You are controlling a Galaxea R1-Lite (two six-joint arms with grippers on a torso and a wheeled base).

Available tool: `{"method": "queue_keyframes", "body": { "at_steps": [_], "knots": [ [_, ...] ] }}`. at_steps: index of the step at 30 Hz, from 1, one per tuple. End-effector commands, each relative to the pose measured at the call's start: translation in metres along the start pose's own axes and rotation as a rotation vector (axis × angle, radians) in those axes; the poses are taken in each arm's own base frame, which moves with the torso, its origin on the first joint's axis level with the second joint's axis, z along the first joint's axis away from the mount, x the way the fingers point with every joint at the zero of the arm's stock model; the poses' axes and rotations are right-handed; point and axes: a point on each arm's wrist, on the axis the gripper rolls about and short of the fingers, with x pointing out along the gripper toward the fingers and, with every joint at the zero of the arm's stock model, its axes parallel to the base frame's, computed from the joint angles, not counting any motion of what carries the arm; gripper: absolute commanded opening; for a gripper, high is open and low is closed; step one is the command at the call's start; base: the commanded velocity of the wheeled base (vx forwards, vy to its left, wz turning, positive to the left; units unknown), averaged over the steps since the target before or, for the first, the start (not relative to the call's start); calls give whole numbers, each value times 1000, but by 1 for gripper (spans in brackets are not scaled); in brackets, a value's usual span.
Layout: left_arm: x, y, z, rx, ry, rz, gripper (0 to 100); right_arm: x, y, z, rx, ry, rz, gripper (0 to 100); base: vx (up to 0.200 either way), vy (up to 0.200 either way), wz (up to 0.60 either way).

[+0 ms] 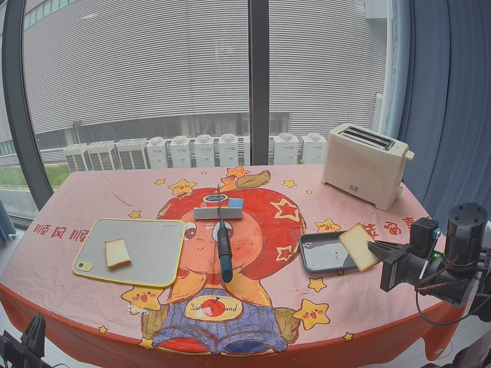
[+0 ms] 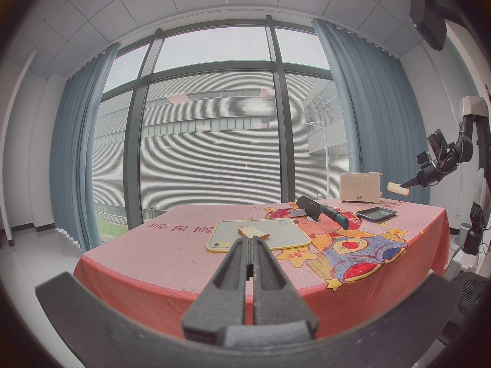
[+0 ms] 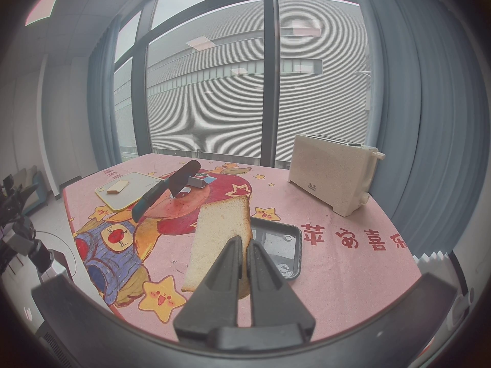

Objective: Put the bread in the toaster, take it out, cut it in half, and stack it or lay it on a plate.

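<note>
The right pincer (image 1: 376,246) was clenched on a slice of bread (image 1: 359,246), gripping it by one edge. It held the slice in the air, tilted, over the right-hand rim of a dark tray (image 1: 322,254). From the right wrist view the slice stood nearly upright between the two fingers, with the tray lying just behind it.

The toaster (image 1: 364,163), cream coloured with its two slots facing up, stood at the back right corner of the worktop (image 1: 358,302). It was behind the tray and well apart from the held slice. A blue curtain (image 1: 450,103) hung just behind and to the right of the toaster.

In the middle of the worktop lay a knife (image 1: 223,246). Its blade end was propped in a small grey holder (image 1: 217,213), and its dark handle pointed toward the front edge. Knife and holder sat between the tray and a grey cutting board (image 1: 148,254) with a yellow-green rim, which lay on the left. A smaller piece of bread (image 1: 117,253) rested flat on the board, near its left side.

The left pincer (image 2: 250,246) hung low off the front left corner of the worktop. It was clenched on nothing, its fingers pressed together with a thin slit between them. From the left wrist view it faced across the board toward the knife, the tray and the toaster beyond.

A pink cloth printed with a cartoon figure and yellow stars covered the worktop.
</note>
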Motion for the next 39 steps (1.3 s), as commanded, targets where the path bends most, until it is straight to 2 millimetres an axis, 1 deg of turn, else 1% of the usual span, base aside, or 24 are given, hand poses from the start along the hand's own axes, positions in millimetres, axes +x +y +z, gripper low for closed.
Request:
{"method": "queue_keyframes", "body": {
  "at_steps": [1, 9, 14, 16, 20, 26, 28, 32, 37, 39],
  "knots": [
    [0, 0, -5, 0, 3, 0, 0, 6, -1, -1, 14, 17, -14, 0, 0, 0, 0],
    [0, 0, -5, 0, 1, 0, 0, 8, 0, 0, 25, 17, -14, 0, 0, 0, 0],
    [0, 0, -5, 0, 1, 0, 0, 18, 2, -2, 70, 44, -22, 0, 0, 0, 0],
    [0, 0, -5, 0, 1, 0, 0, 22, 2, 1, 105, 40, -28, 0, 0, 0, 0],
    [0, 0, -5, 0, 1, 0, 0, 26, -5, 0, 122, 52, -62, 0, 0, 0, 0],
    [0, 0, -5, 0, 3, 0, 0, 37, -6, -6, 121, 88, -78, 0, 0, 0, 0],
    [0, 0, -5, 0, 1, 0, 0, 46, -10, -9, 127, 112, -101, 0, 0, 0, 0],
    [0, 0, -5, 0, 1, 0, 0, 50, -10, -8, 131, 114, -103, 0, 0, 0, 0],
    [0, 0, -5, 0, 1, 0, 0, 57, -8, -3, 208, 98, -106, 0, 0, 0, 0],
    [0, 0, -5, 0, 1, 0, 0, 59, -7, -4, 217, 105, -108, 0, 0, 0, 0]
  ]
}}
